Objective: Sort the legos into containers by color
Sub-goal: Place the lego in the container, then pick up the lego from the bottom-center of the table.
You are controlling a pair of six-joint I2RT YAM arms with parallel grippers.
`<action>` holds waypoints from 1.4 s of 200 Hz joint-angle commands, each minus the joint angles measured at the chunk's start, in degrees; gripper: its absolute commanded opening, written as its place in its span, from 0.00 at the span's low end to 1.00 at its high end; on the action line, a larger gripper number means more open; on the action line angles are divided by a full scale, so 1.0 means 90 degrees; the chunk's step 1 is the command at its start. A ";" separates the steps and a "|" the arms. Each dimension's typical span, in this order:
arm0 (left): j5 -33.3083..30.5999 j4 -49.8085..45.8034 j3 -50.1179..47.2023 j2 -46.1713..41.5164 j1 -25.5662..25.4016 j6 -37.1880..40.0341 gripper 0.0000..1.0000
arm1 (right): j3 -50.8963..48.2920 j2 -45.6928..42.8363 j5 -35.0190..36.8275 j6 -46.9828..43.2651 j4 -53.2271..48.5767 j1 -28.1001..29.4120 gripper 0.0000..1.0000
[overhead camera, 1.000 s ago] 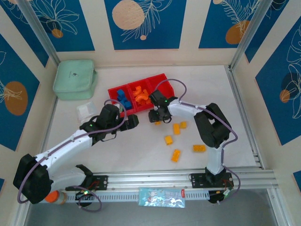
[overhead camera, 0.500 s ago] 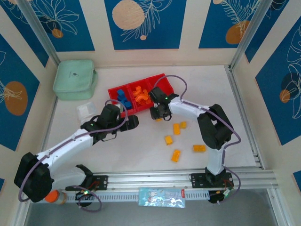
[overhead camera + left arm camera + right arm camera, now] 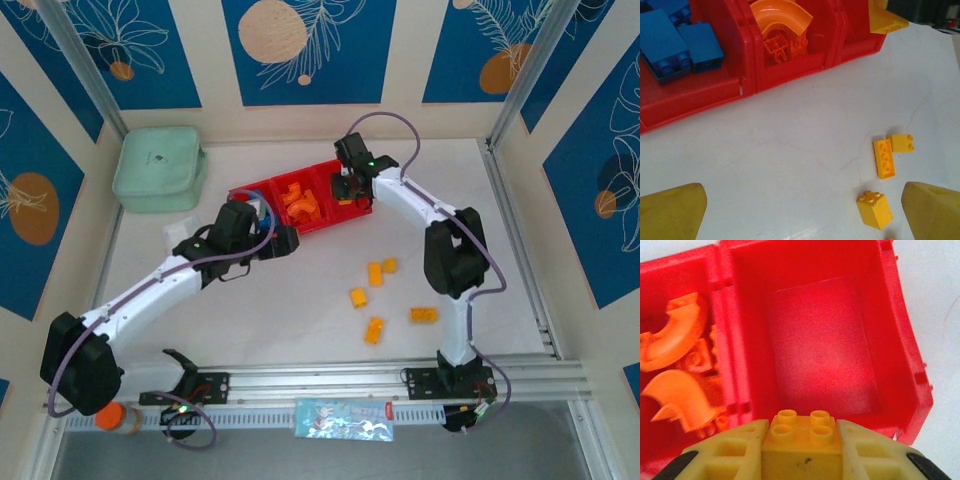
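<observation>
Seen from overhead, the right arm (image 3: 420, 205) is arching from its base at lower right up to the top centre of the frame. The right gripper (image 3: 802, 432) is pointing downward and pinching a yellow brick (image 3: 802, 445) between its yellow fingers (image 3: 725, 452). The left arm (image 3: 150, 295) is angling from lower left toward the centre, and the left gripper (image 3: 802, 215) is hanging with its jaws spread wide, holding nothing.
</observation>
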 commanded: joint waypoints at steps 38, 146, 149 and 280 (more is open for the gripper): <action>0.0367 -0.0129 0.0414 0.0271 0.0291 0.0254 0.99 | 0.1819 0.1407 -0.0034 -0.0228 -0.0783 -0.0200 0.37; 0.0916 -0.0042 0.0206 0.0110 0.0370 0.0342 0.99 | -0.0268 -0.0472 -0.0319 0.0019 -0.0407 -0.0093 0.55; 0.0946 -0.0029 0.0172 0.0092 0.0363 0.0339 0.99 | -0.0410 -0.0576 -0.0355 0.0034 -0.0384 -0.0093 0.56; 0.0629 0.0578 -0.1003 -0.0361 -0.0687 -0.0566 0.99 | -0.4694 -0.3342 0.0040 0.1214 -0.0618 0.1624 0.68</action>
